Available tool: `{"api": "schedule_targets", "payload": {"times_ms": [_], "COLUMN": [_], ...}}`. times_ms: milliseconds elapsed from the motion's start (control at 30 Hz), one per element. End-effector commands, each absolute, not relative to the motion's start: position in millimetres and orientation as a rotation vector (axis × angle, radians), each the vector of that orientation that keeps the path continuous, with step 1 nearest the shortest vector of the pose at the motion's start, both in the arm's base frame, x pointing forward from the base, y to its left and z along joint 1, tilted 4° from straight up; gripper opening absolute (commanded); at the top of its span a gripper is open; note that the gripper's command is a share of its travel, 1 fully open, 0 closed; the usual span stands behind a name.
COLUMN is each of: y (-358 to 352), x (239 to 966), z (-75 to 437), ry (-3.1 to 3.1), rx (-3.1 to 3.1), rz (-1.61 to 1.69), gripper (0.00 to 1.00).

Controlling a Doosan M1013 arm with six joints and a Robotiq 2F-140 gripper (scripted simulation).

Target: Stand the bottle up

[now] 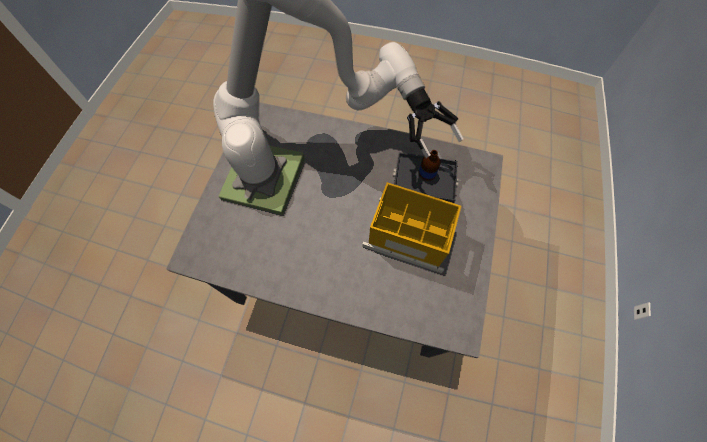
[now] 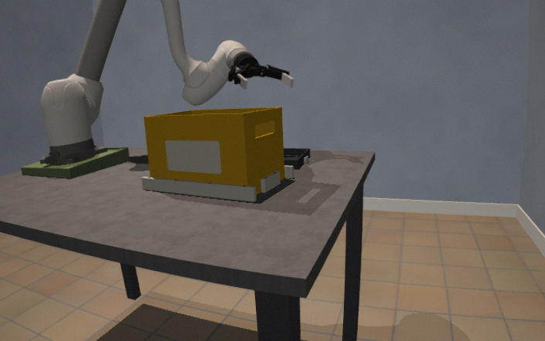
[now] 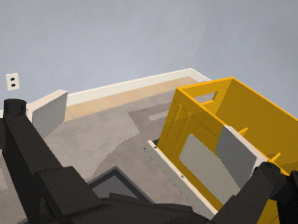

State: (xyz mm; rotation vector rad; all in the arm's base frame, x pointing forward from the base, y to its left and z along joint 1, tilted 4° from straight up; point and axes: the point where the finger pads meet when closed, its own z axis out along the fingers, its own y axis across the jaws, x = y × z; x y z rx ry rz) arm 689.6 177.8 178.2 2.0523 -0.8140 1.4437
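The brown bottle [image 1: 430, 164] with a blue band low on its body stands upright on the dark tray [image 1: 444, 189] [image 2: 295, 161] [image 3: 120, 185], neck up, in the top view. It is hidden behind the crate in the exterior view and is out of the wrist view. The yellow crate [image 1: 434, 256] [image 2: 198, 126] [image 3: 200, 122] stands beside the tray. My gripper [image 1: 441, 140] [image 2: 265, 80] [image 3: 144, 122] is wide open and empty. It is tilted, above and behind the bottle, with its fingertips clear of it as far as I can tell.
Pale strips [image 1: 378, 250] [image 2: 198, 189] [image 3: 180, 177] run low around the crate. The crate has several compartments and no bottles show in them. The arm's green base plate [image 1: 292, 178] [image 2: 75, 169] is at the left of the table [image 1: 301, 263] [image 2: 206, 228].
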Motion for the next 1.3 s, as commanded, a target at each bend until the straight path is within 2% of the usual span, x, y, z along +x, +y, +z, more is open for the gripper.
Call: {"api": "schedule_targets", "payload": {"times_ms": [0, 433, 467, 1267], "y": [178.6, 178.7, 178.7, 178.7], "x": [688.8, 688.9, 688.9, 688.9], "z": [184.0, 186.7, 186.7, 186.7], "ry": [-0.818, -0.818, -0.818, -0.818], "rx": [2.051, 2.051, 2.051, 2.051], "rz": [1.443, 1.443, 1.443, 1.443], "gripper": [1.0, 1.0, 0.1, 0.1]}}
